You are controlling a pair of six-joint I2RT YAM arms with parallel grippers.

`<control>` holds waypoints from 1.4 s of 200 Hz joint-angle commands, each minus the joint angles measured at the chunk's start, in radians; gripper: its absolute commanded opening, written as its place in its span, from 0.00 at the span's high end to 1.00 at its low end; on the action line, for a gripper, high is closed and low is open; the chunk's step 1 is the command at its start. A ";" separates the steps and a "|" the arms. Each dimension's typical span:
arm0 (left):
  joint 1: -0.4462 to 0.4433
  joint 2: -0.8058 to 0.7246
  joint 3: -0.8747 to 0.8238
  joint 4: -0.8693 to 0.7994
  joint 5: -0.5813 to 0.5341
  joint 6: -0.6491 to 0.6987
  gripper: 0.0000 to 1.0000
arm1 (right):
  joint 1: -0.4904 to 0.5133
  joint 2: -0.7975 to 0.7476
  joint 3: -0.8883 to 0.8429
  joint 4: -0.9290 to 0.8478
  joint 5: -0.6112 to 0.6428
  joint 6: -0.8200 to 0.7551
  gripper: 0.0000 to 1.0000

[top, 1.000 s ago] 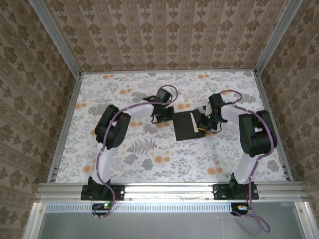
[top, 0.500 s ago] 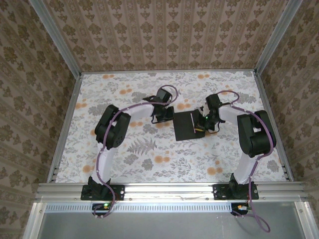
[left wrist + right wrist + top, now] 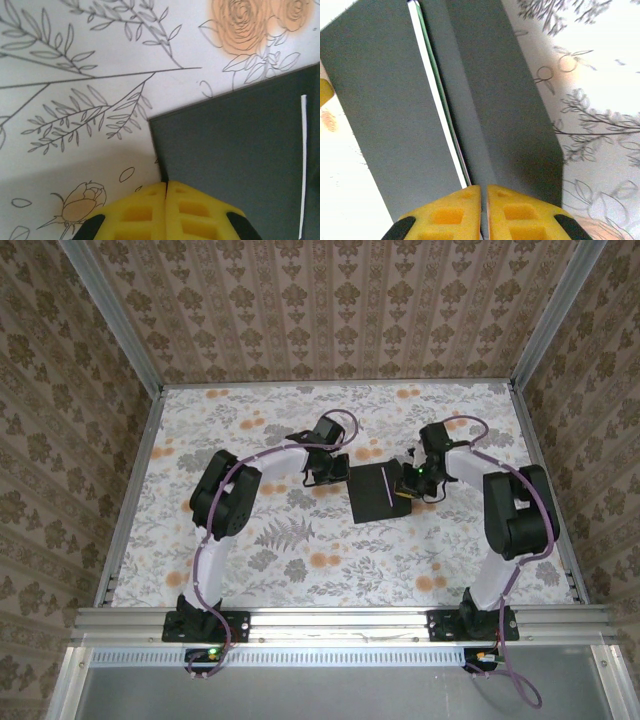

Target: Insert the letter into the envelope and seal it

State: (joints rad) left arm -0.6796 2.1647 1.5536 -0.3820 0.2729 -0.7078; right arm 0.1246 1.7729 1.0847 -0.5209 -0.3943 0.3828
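- The left fingers (image 3: 162,192) are clenched at the black envelope (image 3: 378,492)'s 10 o'clock corner, on the counter (image 3: 250,430).
- The right fingers (image 3: 476,196) are slightly open at its 3 o'clock side, over the letter (image 3: 438,100)'s white edge.

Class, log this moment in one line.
white green-edged paper letter: mostly inside black paper envelope; left claw: shut, envelope corner; right claw: slightly open
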 commanded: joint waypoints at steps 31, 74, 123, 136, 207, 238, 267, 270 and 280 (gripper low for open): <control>0.005 0.018 0.100 -0.047 0.037 0.151 1.00 | -0.019 -0.093 0.033 -0.059 0.035 -0.022 0.84; 0.005 -0.012 0.152 -0.095 0.015 0.223 1.00 | -0.031 -0.136 0.028 -0.064 0.034 -0.021 0.82; 0.014 -0.101 0.158 -0.149 -0.039 0.273 0.93 | -0.034 -0.171 0.031 -0.044 0.003 -0.013 0.77; 0.020 -0.132 0.142 -0.155 -0.052 0.276 0.89 | -0.034 -0.179 0.030 -0.032 -0.014 -0.009 0.74; 0.062 -0.298 0.041 -0.218 -0.102 0.320 0.62 | -0.012 -0.224 0.033 -0.022 -0.034 0.017 0.41; 0.100 -0.385 -0.020 -0.284 -0.138 0.347 0.23 | 0.038 -0.246 0.056 -0.008 0.019 0.027 0.00; 0.159 -0.474 -0.090 -0.373 -0.181 0.365 0.01 | 0.087 -0.248 0.089 0.007 0.046 0.038 0.00; 0.166 -0.485 -0.098 -0.382 -0.189 0.367 0.00 | 0.093 -0.247 0.093 0.007 0.047 0.040 0.00; 0.189 -0.520 -0.122 -0.413 -0.207 0.377 0.00 | 0.106 -0.238 0.105 0.009 0.049 0.046 0.00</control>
State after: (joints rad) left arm -0.5369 1.7382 1.4776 -0.6727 0.1329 -0.3649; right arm 0.2028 1.5520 1.1431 -0.5255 -0.3759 0.4049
